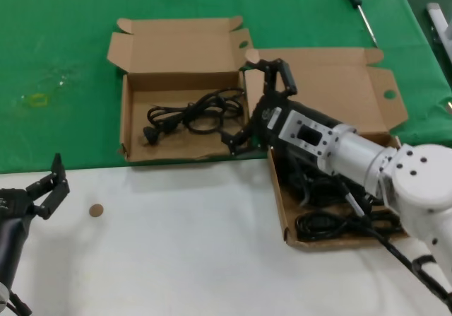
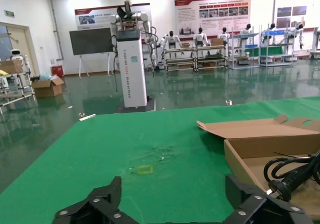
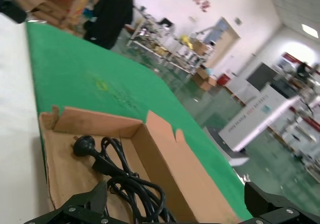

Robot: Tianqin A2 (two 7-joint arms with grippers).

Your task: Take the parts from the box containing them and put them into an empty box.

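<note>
Brown cardboard dominates the head view: the smaller box (image 1: 134,129) lies open on the green mat (image 1: 56,61) with one black power cord (image 1: 191,116) coiled on its floor. Just beside that box, on the side nearer the screwdriver (image 1: 357,5), sits the larger box (image 1: 332,90), where more black cords (image 1: 332,224) lie partly hidden under the robot's arm. The right gripper (image 1: 258,104) hovers over the seam where the smaller box meets the larger one, fingers spread wide and holding nothing. The left gripper (image 1: 49,189) rests over the white table (image 1: 176,259), well apart from the smaller box, its fingers also spread and empty. From the left wrist, the two dark fingertips (image 2: 100,204) stand apart, and beyond them the smaller box (image 2: 250,149) shows a plug (image 2: 287,184) inside. From the right wrist, splayed fingertips (image 3: 85,206) frame the smaller box (image 3: 150,149), the cord (image 3: 120,176) lying loose within.
</note>
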